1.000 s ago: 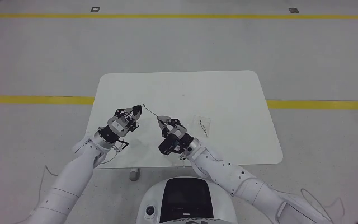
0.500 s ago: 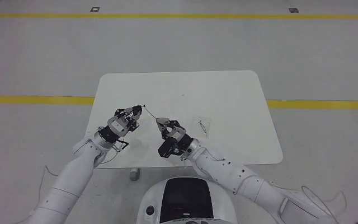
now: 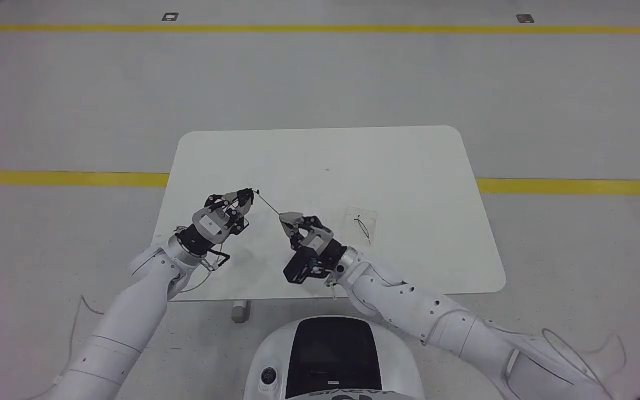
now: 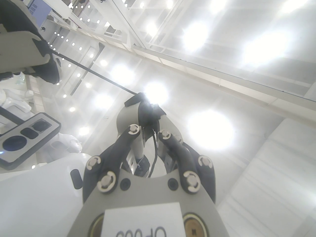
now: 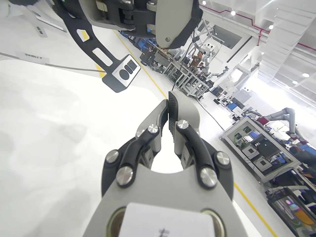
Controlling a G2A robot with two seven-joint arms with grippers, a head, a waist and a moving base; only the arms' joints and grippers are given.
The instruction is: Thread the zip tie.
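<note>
A thin black zip tie (image 3: 270,201) is stretched in the air between my two grippers over the near left part of the white table (image 3: 400,165). My left gripper (image 3: 244,197) is shut on one end of it. In the left wrist view the fingers (image 4: 138,114) pinch the zip tie (image 4: 98,73), which runs off to the right gripper (image 4: 47,50). My right gripper (image 3: 287,217) is shut on the other end. In the right wrist view its pads (image 5: 172,107) are closed on the strap (image 5: 181,67), which rises to the left gripper (image 5: 190,8).
A second black zip tie (image 3: 362,227) lies flat on the table to the right of the right gripper. The table's near edge (image 3: 400,292) runs just below both wrists. The far half of the table is bare.
My right gripper has drifted slightly toward the near edge with the zip tie in it. The left gripper has held still.
</note>
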